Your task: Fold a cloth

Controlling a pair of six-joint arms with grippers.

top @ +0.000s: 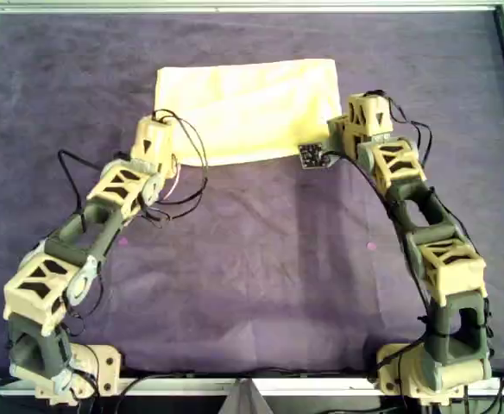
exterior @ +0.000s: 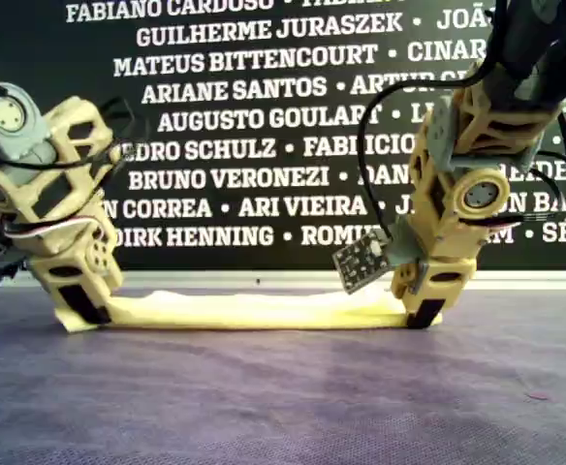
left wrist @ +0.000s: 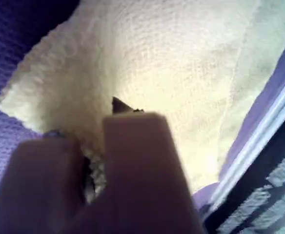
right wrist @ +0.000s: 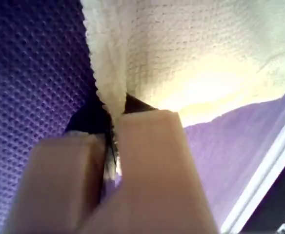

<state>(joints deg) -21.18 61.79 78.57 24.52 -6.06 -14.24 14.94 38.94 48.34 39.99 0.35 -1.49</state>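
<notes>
The pale yellow cloth point(top: 248, 108) lies as a wide rectangle on the far half of the purple table covering, and in the exterior view the cloth point(exterior: 254, 310) is a low, thick strip. My left gripper point(top: 159, 129) is shut on its near corner at the overhead view's left, with the fabric point(left wrist: 181, 63) pinched between the fingers point(left wrist: 132, 146). At the overhead view's right edge of the cloth, my right gripper point(top: 347, 129) is shut on the fabric point(right wrist: 206, 44). In the exterior view both the left gripper point(exterior: 79, 305) and the right gripper point(exterior: 421, 312) reach down to table level.
The dark purple table covering point(top: 252, 259) spreads across the whole table. A metal frame rail point(top: 235, 7) borders the far edge. A small circuit board point(top: 312, 155) hangs beside the right gripper. A black banner with white names point(exterior: 264, 116) stands behind the table.
</notes>
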